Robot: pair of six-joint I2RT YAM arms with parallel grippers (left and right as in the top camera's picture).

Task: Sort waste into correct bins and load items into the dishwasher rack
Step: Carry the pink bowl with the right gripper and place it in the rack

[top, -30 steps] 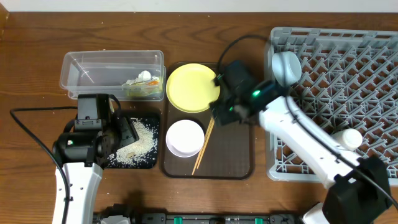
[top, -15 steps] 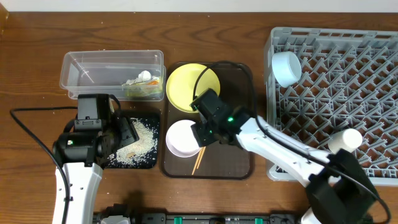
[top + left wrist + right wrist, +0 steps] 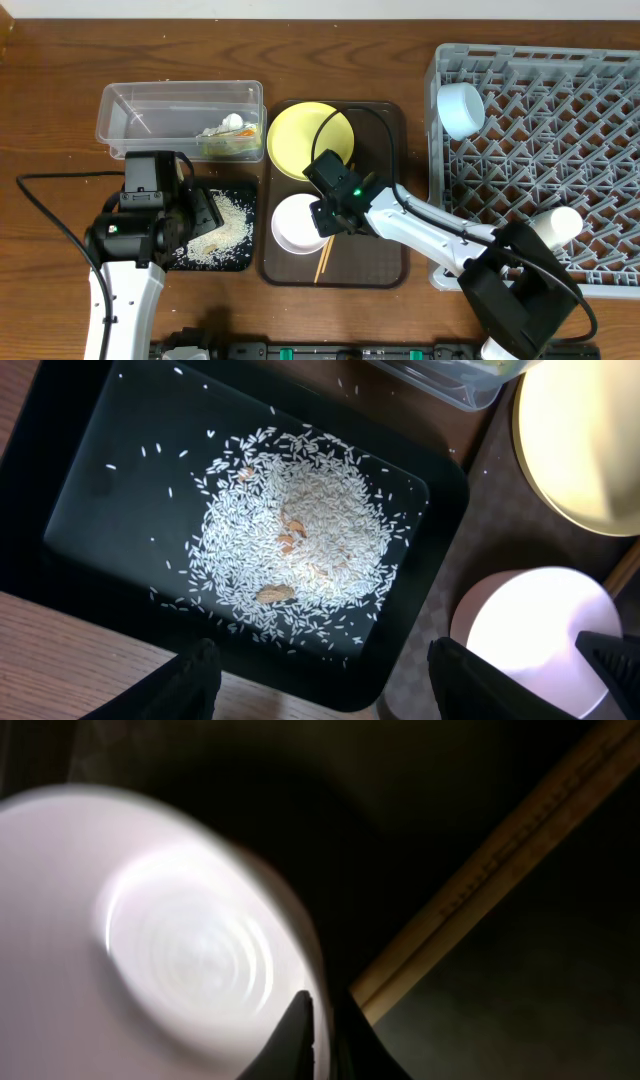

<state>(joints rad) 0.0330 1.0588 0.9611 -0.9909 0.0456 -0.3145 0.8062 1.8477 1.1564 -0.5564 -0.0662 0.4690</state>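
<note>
**Right claw leaves the plate and takes the white bowl's rim**

- Dishwasher rack [image 3: 540,150]: well off to the right of the right claw [image 3: 328,218]. A white bowl [image 3: 460,108] lies in the corner nearest the claw.
- Brown serving tray [image 3: 385,255]: directly beneath the right claw.
- Black tray [image 3: 232,262] with the rice [image 3: 300,550]: below the left claw [image 3: 330,685]. That claw is spread wide and empty, and has not moved in the last second.
- Yellow plate [image 3: 300,140]: just beyond the right claw, on the serving tray.
- White bowl [image 3: 295,228]: hard against the right claw's left side.
- Chopsticks [image 3: 500,890]: just on the near side of the right claw, flat on the serving tray.

Change: a second ago the right claw sat at the plate's rack-side edge. It has since swung across to the bowl's right rim. In the wrist view its jaws are narrow, with the thin bowl wall pinched between them.

Reading: the white bowl looks to be the next item for the rack, with the plate and chopsticks waiting. The claw grips only an edge, so the bowl may tip or slip on the lift.
</note>
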